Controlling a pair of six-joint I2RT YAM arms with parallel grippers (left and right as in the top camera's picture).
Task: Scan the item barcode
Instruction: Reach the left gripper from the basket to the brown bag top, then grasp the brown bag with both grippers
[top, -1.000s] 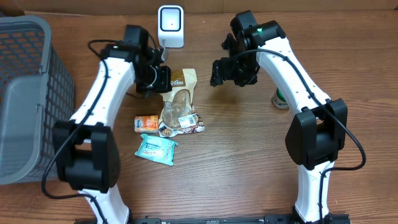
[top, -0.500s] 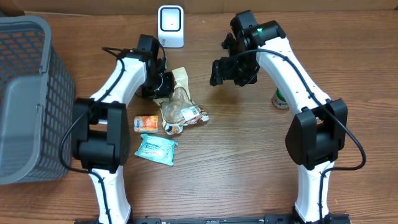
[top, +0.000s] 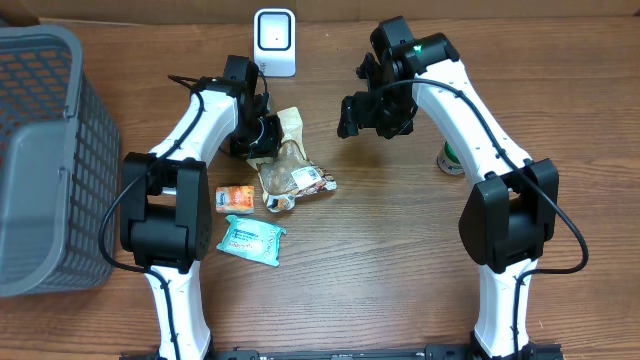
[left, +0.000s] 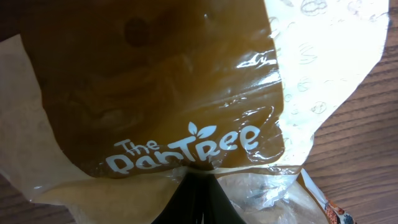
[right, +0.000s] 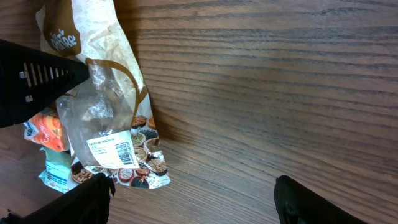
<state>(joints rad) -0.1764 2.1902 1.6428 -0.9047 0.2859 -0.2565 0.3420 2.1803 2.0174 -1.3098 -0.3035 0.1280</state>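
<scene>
Left fingers (left: 199, 200) clamped together on the brown top of the Pantree snack bag (top: 293, 168). The bag trails away from them over the counter (top: 380, 250), barcode label (right: 112, 151) facing up. Right fingers (right: 311, 202) spread wide, empty, hovering near the bag; white scanner (top: 274, 42) just past the left fingers.

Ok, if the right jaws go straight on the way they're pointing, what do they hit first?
Probably the bare wooden table: the right wrist view shows mostly wood between the open jaws. The snack bag lies off to one side, though depth is unclear.
</scene>
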